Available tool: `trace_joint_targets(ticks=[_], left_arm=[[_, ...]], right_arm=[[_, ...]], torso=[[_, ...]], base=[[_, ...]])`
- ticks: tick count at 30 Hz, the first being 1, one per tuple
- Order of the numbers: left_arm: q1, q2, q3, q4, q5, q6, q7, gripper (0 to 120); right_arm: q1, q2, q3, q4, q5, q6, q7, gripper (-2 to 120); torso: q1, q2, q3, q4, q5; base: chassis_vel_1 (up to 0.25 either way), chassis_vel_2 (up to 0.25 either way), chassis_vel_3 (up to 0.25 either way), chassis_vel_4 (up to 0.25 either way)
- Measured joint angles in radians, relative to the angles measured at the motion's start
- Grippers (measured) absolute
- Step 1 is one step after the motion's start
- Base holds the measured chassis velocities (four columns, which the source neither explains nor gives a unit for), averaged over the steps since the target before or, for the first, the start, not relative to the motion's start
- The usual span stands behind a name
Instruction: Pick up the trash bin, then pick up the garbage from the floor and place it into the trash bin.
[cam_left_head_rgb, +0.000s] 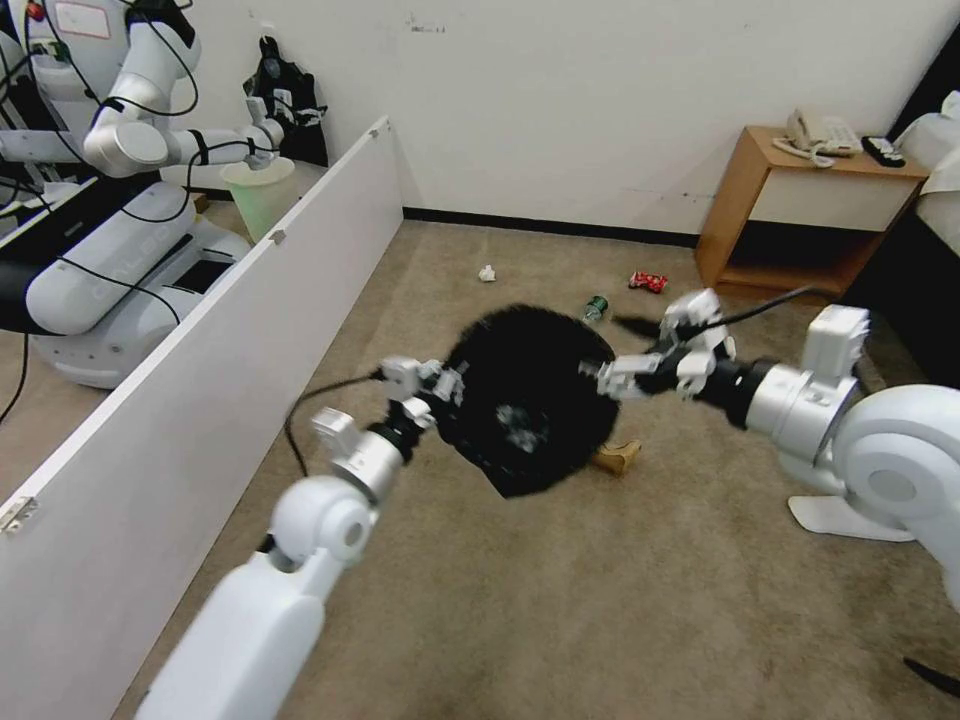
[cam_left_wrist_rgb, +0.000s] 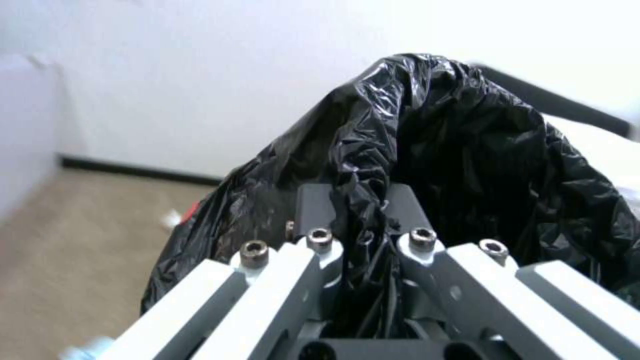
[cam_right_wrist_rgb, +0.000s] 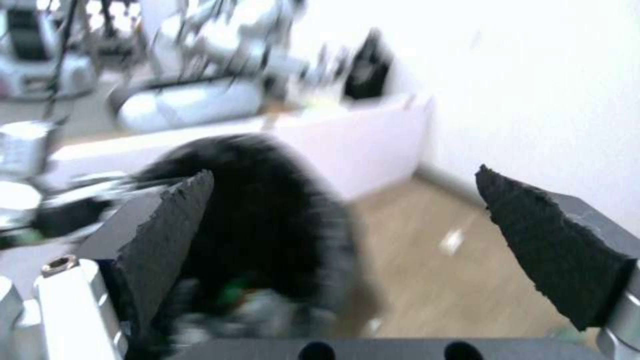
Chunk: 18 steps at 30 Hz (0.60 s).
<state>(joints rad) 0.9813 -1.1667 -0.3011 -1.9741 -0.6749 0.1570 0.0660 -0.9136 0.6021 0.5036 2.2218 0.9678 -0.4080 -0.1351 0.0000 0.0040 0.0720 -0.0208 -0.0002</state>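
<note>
Thin black liner pinched in the left tool (cam_left_wrist_rgb: 365, 235) could slip, dropping the bin (cam_left_head_rgb: 525, 400); right tool (cam_right_wrist_rgb: 373, 260) gapes empty.

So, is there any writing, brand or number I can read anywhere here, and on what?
Nothing reads clearly.
Pale lettering on the other robot's body: too faint.
Red-edged label beyond it: too small.
Bottle and red can labels: too small.

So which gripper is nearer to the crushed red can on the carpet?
Right. The right gripper, open, sits at the trash bin's right side, with the red can well beyond it. The left gripper is clamped on the bin's bag on the opposite side.
</note>
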Motion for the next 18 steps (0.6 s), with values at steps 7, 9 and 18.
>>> trace_joint_targets(ticks=[7,9,18], left_arm=[[0.001,0.015,-0.112,-0.044,0.013,0.008,-0.010,4],[0.000,0.021,-0.154,-0.061,0.022,0.011,-0.012,4],[0.002,0.022,-0.206,-0.088,0.047,0.016,-0.020,4]], right_arm=[[-0.026,0.030,0.118,-0.032,-0.152,0.157,0.007,100],[-0.058,0.047,0.185,-0.048,-0.239,0.228,0.028,100],[-0.154,0.125,0.324,-0.060,-0.375,0.292,0.127,100]], torso=[[0.000,0.000,0.000,0.0000,0.0000],[0.000,0.000,0.000,-0.0001,0.0000],[0.000,0.000,0.000,-0.0003,0.0002]], base=[[0.000,0.000,0.000,0.000],[0.000,0.000,0.000,0.000],[0.000,0.000,0.000,0.000]])
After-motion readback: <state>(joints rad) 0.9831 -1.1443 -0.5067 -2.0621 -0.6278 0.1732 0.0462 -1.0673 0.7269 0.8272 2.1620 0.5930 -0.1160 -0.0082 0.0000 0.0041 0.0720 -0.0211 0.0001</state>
